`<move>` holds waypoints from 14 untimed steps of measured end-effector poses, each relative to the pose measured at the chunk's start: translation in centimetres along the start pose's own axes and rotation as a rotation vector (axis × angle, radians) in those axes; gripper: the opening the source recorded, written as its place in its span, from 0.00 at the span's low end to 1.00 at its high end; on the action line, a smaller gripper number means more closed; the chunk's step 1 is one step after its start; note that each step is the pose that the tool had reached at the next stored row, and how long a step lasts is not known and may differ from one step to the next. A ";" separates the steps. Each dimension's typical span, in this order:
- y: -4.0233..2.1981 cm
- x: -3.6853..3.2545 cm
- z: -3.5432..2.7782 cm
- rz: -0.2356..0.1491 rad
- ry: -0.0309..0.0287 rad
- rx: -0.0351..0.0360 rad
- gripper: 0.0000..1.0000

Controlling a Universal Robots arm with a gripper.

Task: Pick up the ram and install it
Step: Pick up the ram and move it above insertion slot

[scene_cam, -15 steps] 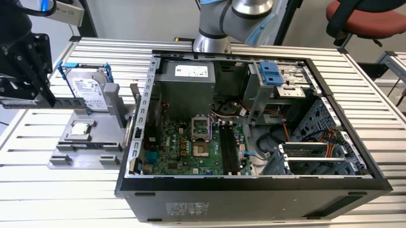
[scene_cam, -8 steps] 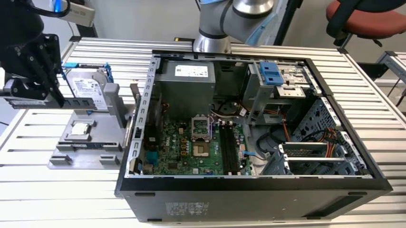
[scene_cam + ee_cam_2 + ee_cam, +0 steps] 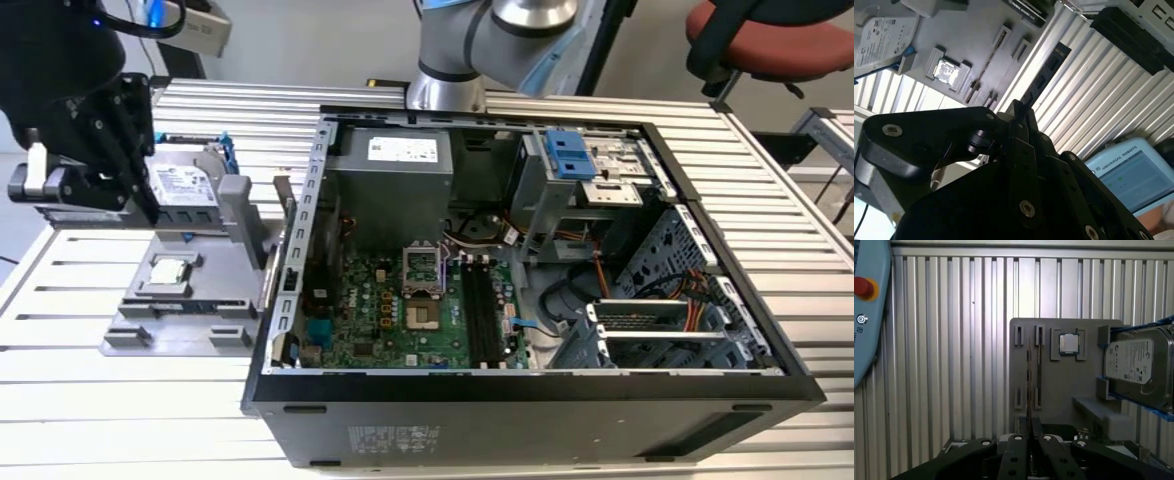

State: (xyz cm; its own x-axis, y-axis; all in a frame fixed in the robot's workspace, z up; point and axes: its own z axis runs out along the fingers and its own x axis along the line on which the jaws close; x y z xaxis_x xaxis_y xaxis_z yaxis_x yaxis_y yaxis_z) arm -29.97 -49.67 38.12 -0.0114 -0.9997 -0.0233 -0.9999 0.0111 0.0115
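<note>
Plainly, my black two-fingered claw is closed tight, pinched flat on the ram, the long, thin, dark circuit-board stick with small chips along it. In the second wrist view the stick juts straight out from between my fingertips. In the first wrist view I see it edge-on, as a thin dark line. It hangs over the flat grey plastic holder tray, above the narrow slots near one edge. It looks lifted free of them, though edge-on I cannot be certain. On the same tray sit a small square silver processor chip and a silver hard drive in a blue frame, both apart from the stick.

I judge the picking-up done and the carry to be the step in hand. In the exterior view I hover at the view's left, well apart from the open black computer case. Inside it, the long black memory slots lie on the large green motherboard. Installing calls for the stick's long edge in line with one slot and square over it, with even pressure. A tilted stick could jam.
</note>
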 end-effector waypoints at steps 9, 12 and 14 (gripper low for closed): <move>-2.59 -0.03 -0.03 -0.002 0.0000 -0.0010 0.00; -3.59 -0.04 -0.04 -0.003 0.0001 -0.0012 0.00; -4.31 -0.05 -0.05 -0.003 0.0000 -0.0012 0.00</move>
State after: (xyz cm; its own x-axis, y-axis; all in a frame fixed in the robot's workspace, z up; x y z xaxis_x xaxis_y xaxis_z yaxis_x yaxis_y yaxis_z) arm -25.67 -49.67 38.12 -0.0082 -0.9997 -0.0233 -0.9999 0.0079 0.0127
